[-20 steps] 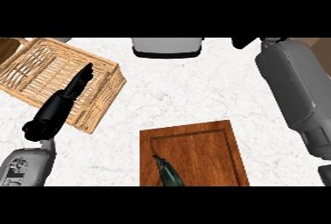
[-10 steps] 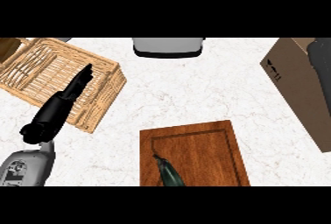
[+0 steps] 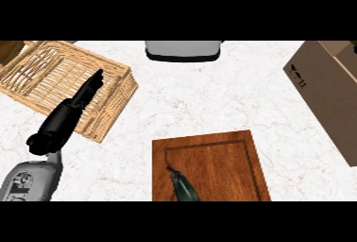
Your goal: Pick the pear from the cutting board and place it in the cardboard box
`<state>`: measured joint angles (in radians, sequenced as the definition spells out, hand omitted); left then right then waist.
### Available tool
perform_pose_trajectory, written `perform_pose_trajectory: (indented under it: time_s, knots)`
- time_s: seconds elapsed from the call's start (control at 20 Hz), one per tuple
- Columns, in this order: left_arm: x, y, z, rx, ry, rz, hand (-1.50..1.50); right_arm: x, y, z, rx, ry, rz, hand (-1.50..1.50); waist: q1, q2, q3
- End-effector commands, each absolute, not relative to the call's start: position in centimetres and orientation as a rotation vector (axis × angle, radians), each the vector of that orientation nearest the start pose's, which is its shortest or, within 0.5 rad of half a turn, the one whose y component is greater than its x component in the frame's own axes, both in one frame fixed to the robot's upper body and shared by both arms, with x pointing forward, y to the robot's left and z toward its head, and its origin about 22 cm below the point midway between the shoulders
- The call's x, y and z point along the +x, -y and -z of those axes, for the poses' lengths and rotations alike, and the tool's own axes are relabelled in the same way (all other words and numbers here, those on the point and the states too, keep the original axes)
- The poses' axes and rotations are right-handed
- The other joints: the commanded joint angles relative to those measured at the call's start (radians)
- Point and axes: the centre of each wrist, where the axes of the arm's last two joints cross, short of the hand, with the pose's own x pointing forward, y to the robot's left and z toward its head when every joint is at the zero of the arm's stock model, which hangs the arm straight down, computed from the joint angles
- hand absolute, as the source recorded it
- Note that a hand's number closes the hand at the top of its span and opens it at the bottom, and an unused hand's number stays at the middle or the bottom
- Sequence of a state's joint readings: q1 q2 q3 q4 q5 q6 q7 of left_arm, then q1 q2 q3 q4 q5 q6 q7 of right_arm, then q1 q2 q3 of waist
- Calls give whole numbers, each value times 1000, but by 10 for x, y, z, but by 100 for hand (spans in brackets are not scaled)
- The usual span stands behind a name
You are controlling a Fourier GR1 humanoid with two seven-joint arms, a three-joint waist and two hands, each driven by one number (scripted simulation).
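desk (image 3: 209,104): white marbled top, fills most of the frame.
board (image 3: 216,160): brown wood, lower centre, running off the bottom edge; raised rim round a flat inner field.
pear (image 3: 185,186): dark green, long shape with a thin stem pointing up-left; lies on the board's lower left part, cut by the bottom edge, so only part shows.
box (image 3: 327,90): brown cardboard, right edge of the frame, upper right down to mid-right; one side face shows, with a small dark print near its upper left; top flaps at the upper right corner, inside not visible. Well apart from the board.
basket (image 3: 42,80): woven wicker, upper left, tilted in the frame; slatted bottom shows through.
left hand (image 3: 87,92): black, fingers straight and together, pointing up-right; it lies over the basket's right wall, holding nothing. Whether it touches the basket: cannot tell.
left forearm (image 3: 31,179): grey, enters at the lower left corner; black wrist between it and the hand.
right hand: does not show.
grey object (image 3: 185,49): light grey with a dark lower rim, top centre, cut by the top edge; what it is: cannot tell.
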<state>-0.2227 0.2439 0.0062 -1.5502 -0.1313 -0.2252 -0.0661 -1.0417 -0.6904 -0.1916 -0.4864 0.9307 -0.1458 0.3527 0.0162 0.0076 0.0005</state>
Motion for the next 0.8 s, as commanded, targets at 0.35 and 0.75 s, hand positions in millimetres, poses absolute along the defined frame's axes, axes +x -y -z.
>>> perform_pose_trajectory:
  time_s: [0.35,0.75]
  knots:
    - [292,-258,-65,78,1773,550,0,383,481,-180,-1116,693,-590,150,11,3,1]
    - [288,-257,-64,84,1762,565,0,365,504,-180,-930,913,-642,-150,9,-2,2]
